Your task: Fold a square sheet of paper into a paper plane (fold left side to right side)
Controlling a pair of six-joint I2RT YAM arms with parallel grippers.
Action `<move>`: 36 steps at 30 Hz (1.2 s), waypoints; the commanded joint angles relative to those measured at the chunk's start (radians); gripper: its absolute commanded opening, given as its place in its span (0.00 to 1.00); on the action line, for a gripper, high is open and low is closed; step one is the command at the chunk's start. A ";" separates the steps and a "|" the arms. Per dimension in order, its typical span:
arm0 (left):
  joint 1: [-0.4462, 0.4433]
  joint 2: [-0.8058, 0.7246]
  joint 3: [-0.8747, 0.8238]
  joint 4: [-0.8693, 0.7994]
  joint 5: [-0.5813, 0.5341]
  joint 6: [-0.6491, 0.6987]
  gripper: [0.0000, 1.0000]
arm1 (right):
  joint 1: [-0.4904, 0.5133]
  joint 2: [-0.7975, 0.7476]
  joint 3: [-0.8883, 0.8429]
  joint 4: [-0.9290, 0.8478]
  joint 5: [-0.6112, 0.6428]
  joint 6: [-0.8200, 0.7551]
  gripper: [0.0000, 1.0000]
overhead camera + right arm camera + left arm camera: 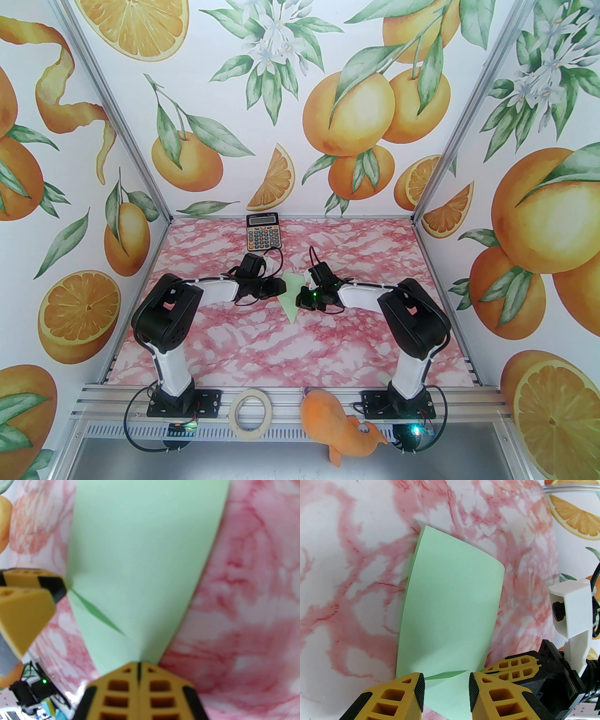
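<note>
Desk: pink marbled top. I work in its middle, where both my arms reach alike.
Plush toy: orange, slumped on the near rail between my two bases, well apart from the work.
Sheet of paper: pale green, in the middle of the desk between my two hands. It looks already doubled, with a second layer's edge peeping out along one side and a loose flap by my left fingers. It bows instead of lying flat, I judge because one end is held off the desk.
Calculator: at the far edge of the desk, out of my way.
Tape roll: beige, on the near rail, left of the toy.
Right hand: fingers together, clamped on the sheet's narrow end as far as I can see. It anchors the paper so it cannot slide.
Left hand: fingers apart, straddling the loose flap from the left. I cannot tell whether they press on it. I think it is placed to catch that edge and carry it rightward.
</note>
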 commanded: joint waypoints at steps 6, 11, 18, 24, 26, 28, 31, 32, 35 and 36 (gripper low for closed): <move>-0.036 -0.013 0.028 0.012 0.030 0.012 0.33 | -0.007 0.008 -0.004 -0.031 0.046 -0.011 0.00; -0.061 0.000 0.012 0.021 0.032 0.007 0.29 | -0.008 0.015 -0.001 -0.031 0.043 -0.013 0.00; -0.073 0.027 -0.027 0.020 -0.001 -0.020 0.24 | -0.016 -0.022 0.018 -0.035 0.033 -0.028 0.03; -0.076 0.016 -0.081 0.033 -0.080 -0.113 0.23 | -0.017 -0.105 -0.014 0.024 0.025 0.026 0.09; -0.086 0.005 -0.096 0.038 -0.107 -0.138 0.23 | -0.017 -0.145 -0.056 0.083 0.032 0.068 0.09; -0.103 -0.003 -0.090 0.016 -0.140 -0.148 0.23 | -0.017 -0.170 -0.092 0.133 0.034 0.112 0.09; -0.121 -0.001 -0.080 0.015 -0.153 -0.159 0.23 | -0.018 -0.165 -0.112 0.172 0.024 0.155 0.06; -0.123 0.004 -0.079 0.019 -0.151 -0.163 0.23 | -0.016 -0.153 -0.114 0.179 0.016 0.160 0.06; -0.129 0.009 -0.080 0.028 -0.150 -0.171 0.23 | -0.015 -0.111 -0.111 0.194 0.003 0.171 0.05; -0.130 0.008 -0.080 0.030 -0.150 -0.172 0.23 | -0.016 -0.100 -0.110 0.197 0.003 0.172 0.04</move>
